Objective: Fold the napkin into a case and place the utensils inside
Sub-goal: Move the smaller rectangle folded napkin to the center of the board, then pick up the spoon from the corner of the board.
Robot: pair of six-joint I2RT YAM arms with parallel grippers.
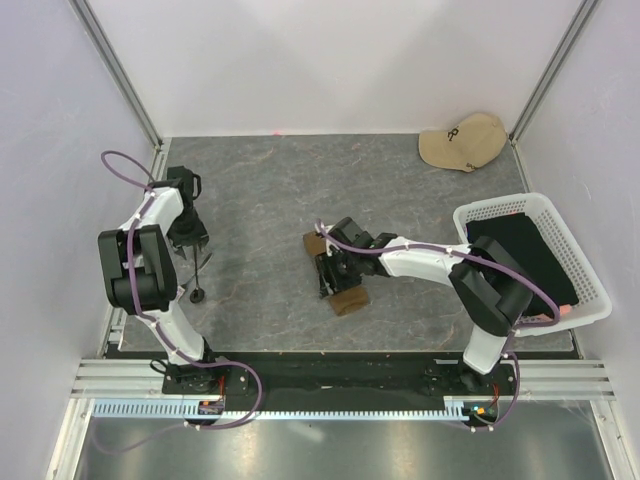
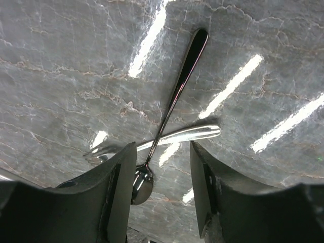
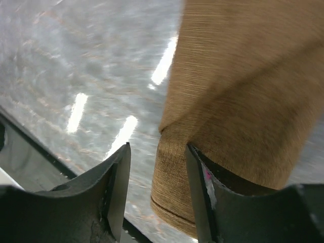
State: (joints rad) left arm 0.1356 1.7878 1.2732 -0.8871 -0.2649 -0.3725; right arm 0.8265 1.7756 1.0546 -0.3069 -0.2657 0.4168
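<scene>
The napkin [image 1: 348, 299] is an olive-brown cloth folded into a narrow strip at the table's middle. My right gripper [image 1: 330, 270] hangs over it. In the right wrist view the napkin [image 3: 238, 101] has its folded end between the open jaws of my right gripper [image 3: 157, 195]. That end lies close to the right finger and apart from the left one. The utensils lie crossed at the left: a dark shiny spoon [image 2: 177, 91] over a silver fork [image 2: 192, 134]. My left gripper [image 2: 162, 192] stands open above them, the spoon's bowl beside its left finger [image 2: 121, 192].
A white mesh basket [image 1: 500, 208] holding black fabric [image 1: 525, 255] stands at the right edge. A beige cap [image 1: 462, 140] lies at the back right corner. Walls close in the table on three sides.
</scene>
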